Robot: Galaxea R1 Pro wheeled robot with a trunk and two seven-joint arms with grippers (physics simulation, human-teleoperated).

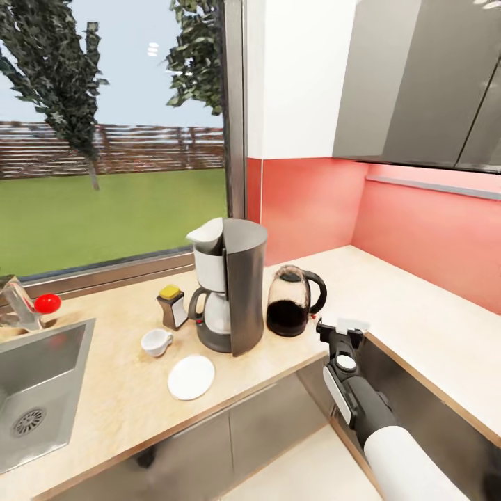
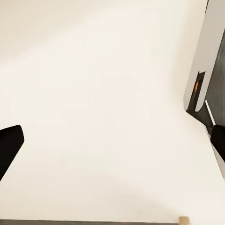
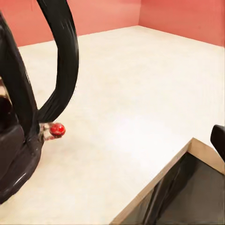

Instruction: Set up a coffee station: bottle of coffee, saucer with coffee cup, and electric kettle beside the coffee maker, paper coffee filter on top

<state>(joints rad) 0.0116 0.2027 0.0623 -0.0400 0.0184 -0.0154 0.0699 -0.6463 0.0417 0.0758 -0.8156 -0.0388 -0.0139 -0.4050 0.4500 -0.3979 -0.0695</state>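
The coffee maker [image 1: 233, 292] stands on the kitchen countertop [image 1: 396, 306] by the window, with the paper coffee filter [image 1: 209, 235] on top. To its left are the bottle of coffee [image 1: 172, 306] and the coffee cup [image 1: 156, 342]. The saucer [image 1: 191, 377] lies bare in front, apart from the cup. The electric kettle [image 1: 292, 300] stands to the maker's right, and its handle [image 3: 63, 61] looms close in the right wrist view. My right gripper [image 1: 339, 329] hovers open at the counter edge just right of the kettle. My left gripper [image 2: 115, 145] is open before a plain white surface. The kitchen shelf is out of view.
A steel sink [image 1: 42, 376] with a faucet [image 1: 21, 303] and red knob [image 1: 47, 303] sits at the left. Grey upper cabinets [image 1: 417, 76] hang over the red backsplash [image 1: 313, 202]. The counter turns a corner to the right, with floor below its inner edge.
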